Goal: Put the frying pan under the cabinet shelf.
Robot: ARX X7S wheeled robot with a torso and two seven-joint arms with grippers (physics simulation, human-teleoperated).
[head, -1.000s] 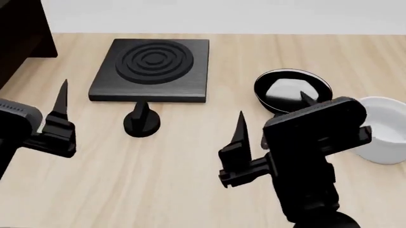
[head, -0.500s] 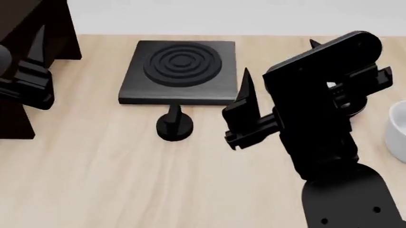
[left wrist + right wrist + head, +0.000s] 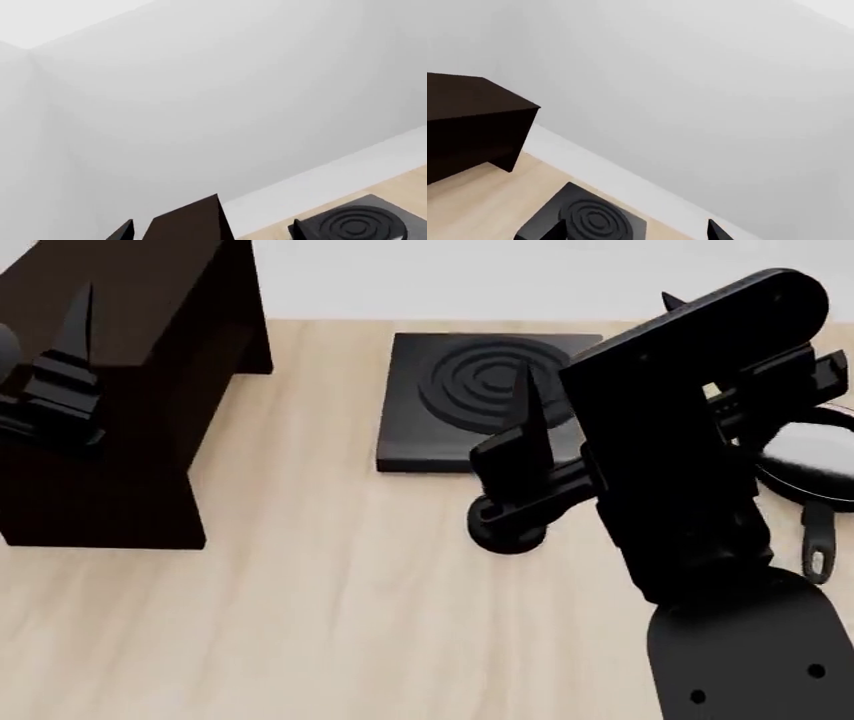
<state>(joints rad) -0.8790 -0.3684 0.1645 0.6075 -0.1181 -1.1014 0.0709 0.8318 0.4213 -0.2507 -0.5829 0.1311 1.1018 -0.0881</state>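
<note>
The frying pan point(image 3: 803, 455) lies on the wooden table at the head view's right edge, partly cut off by it. Its looped handle point(image 3: 815, 540) points toward me. The dark brown cabinet shelf point(image 3: 127, 390) stands at the far left, and also shows in the left wrist view point(image 3: 190, 222) and right wrist view point(image 3: 467, 125). My right gripper point(image 3: 635, 231) is open and empty, raised above the table left of the pan. My left gripper point(image 3: 212, 231) is open and empty, held in front of the cabinet, with one of its fingers point(image 3: 74, 340) showing in the head view.
A square black burner plate point(image 3: 467, 400) with concentric rings lies at the table's back middle. A small black round knob point(image 3: 505, 530) stands just in front of it, partly behind my right gripper's finger. A pale wall rises behind the table.
The head view has swung left: cabinet, burner plate and knob have shifted right in frame. The white pot has left the view. My right arm has risen in front of the pan.
</note>
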